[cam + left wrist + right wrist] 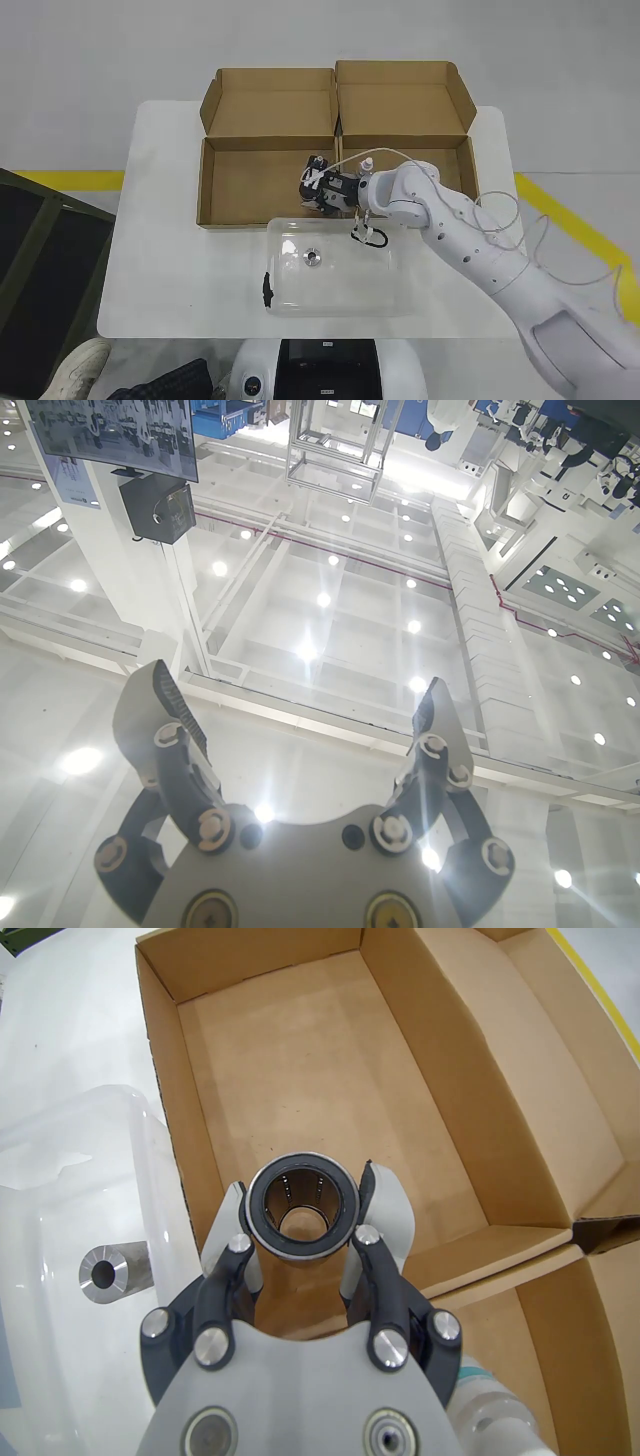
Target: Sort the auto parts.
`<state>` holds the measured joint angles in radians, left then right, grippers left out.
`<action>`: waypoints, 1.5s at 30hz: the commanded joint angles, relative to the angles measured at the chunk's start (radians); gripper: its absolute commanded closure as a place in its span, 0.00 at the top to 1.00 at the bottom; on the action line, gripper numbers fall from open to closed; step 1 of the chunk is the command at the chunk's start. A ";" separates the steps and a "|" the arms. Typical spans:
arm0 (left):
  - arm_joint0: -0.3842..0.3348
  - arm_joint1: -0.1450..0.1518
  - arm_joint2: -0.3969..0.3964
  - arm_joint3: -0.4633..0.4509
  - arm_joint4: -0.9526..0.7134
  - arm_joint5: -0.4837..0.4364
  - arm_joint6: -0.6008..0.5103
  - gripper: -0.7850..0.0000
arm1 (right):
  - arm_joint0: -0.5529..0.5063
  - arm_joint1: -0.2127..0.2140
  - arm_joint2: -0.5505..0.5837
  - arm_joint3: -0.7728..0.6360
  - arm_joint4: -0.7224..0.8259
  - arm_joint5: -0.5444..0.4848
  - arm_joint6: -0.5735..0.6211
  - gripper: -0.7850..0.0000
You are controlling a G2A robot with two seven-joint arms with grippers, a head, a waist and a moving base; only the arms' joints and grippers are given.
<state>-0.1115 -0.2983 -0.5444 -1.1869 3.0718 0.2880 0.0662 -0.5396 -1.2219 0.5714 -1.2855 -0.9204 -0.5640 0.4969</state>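
holding a ring (303, 1213) tight between its two fingers, the right gripper (303, 1190) hangs over the left box (310, 1078). the ring is black round the edge and has tiny shiny balls inside. you can look right through its hole and see the brown floor of the box. the ring is near the box wall that is next to the tub (345, 300). if it touches the floor or not is hard to tell.

the other box (565, 1328) sits right beside the first one, touching it. both boxes have their lids folded back.

the tub is see-through and sits in front of the boxes, close to the robot. a short metal tube (313, 257) stands in it, with a hole down its middle. a small black bit (267, 290) lies at the tub's left edge.

boxes and tub all rest on the white table (160, 230).

the left gripper (297, 680) points up at the ceiling. its fingers are spread wide apart with nothing between them.
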 commanded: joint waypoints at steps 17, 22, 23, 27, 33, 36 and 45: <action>0.000 0.000 0.000 0.000 0.000 0.000 0.000 1.00 | 0.001 -0.030 0.013 0.034 0.004 -0.024 0.066 0.45; 0.000 0.000 0.000 0.000 0.000 0.000 0.000 1.00 | -0.009 -0.030 0.027 0.023 -0.002 -0.035 0.081 0.49; 0.000 0.000 0.000 0.000 0.000 0.000 0.000 1.00 | -0.011 -0.029 0.031 0.019 -0.003 -0.037 0.084 0.51; 0.000 0.000 0.000 0.000 0.000 0.000 0.000 1.00 | -0.021 -0.024 0.054 -0.006 -0.012 -0.045 0.081 0.56; 0.000 0.000 0.000 0.000 0.000 0.000 0.000 1.00 | -0.046 -0.008 0.108 -0.080 -0.031 -0.056 0.063 0.53; 0.000 0.000 0.000 0.000 0.000 0.000 0.000 1.00 | -0.066 0.003 0.141 -0.137 -0.043 -0.063 0.059 0.55; 0.000 0.000 0.000 0.000 0.000 0.000 0.000 1.00 | -0.195 0.048 0.238 -0.387 -0.119 -0.110 0.075 0.58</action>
<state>-0.1115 -0.2983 -0.5444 -1.1869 3.0718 0.2880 0.0662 -0.7166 -1.1785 0.7985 -1.6444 -1.0346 -0.6649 0.5734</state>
